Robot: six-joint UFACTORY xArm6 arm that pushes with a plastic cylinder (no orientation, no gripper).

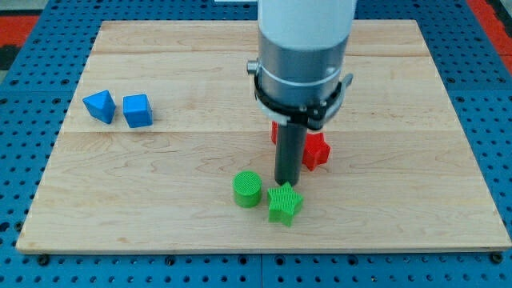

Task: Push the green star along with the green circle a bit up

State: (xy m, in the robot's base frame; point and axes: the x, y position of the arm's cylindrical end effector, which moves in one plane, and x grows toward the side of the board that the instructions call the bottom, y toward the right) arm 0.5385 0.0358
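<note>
The green star (pixel 285 203) lies near the view's bottom centre of the wooden board (pixel 160 176). The green circle (pixel 247 189) sits just to its left, close to it. My tip (pixel 286 184) comes down from the big grey and white arm and ends right at the star's top edge, to the right of the circle. I cannot tell if it touches the star.
A red star (pixel 317 150) lies just right of the rod, and another red block (pixel 274 131) is mostly hidden behind it. A blue triangle (pixel 99 106) and a blue cube (pixel 138 110) sit at the view's left.
</note>
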